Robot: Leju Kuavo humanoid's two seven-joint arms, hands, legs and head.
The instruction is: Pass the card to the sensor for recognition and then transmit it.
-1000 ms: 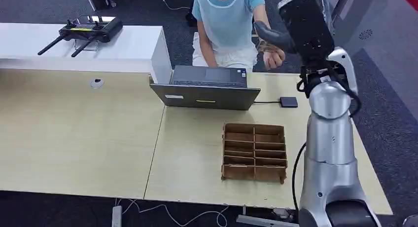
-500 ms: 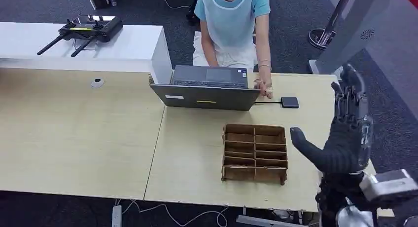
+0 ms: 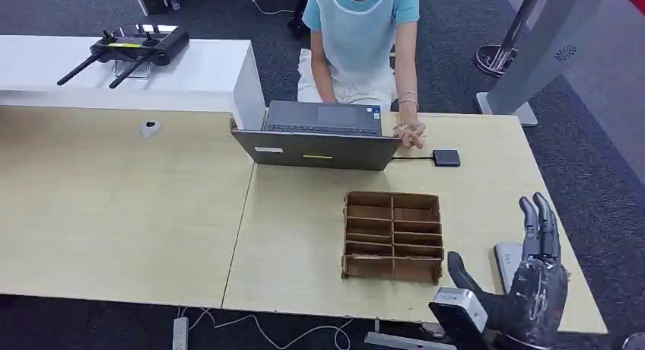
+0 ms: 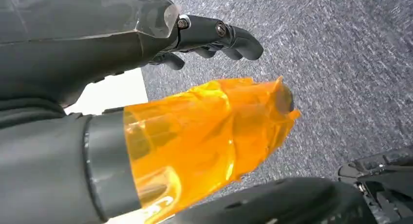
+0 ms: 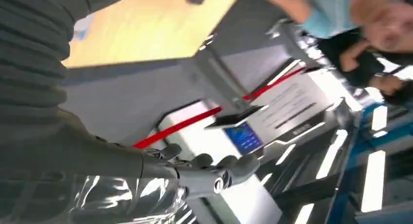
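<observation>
**Room and furniture**

A light wood-grain table, built of 2 joined tops, stands on dark grey carpet. Behind its far edge at one end sits a white counter. A grey pedestal rises from the carpet beyond the table's other end. Lighting is even.

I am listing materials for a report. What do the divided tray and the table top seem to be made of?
Divided tray: looks like brown corrugated cardboard, matte, with thin slotted dividers and rough cut edges. Table top: seemingly light wood-look laminate, smooth with a faint grain; whether it is solid wood cannot be told.
</observation>
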